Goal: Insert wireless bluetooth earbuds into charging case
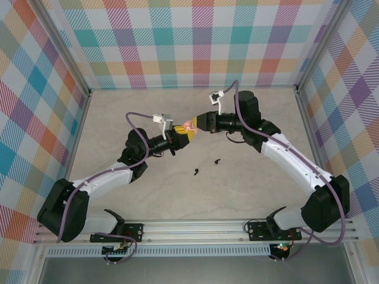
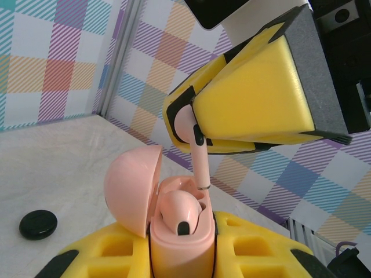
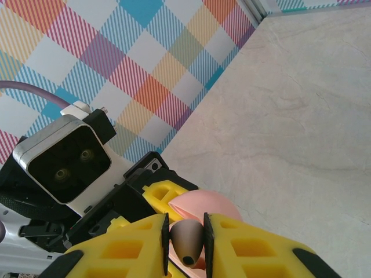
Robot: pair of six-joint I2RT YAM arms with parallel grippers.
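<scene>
Where arms (image 1: 106,174) (image 1: 290,157) meet tip-to-tip, earbud (image 2: 200,157) hangs above case (image 2: 181,255).

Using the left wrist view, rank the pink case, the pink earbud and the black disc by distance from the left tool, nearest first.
1. Pink case: gripped in the left tool.
2. Pink earbud: just above the case's open top.
3. Black disc: down on the table, left.
</scene>
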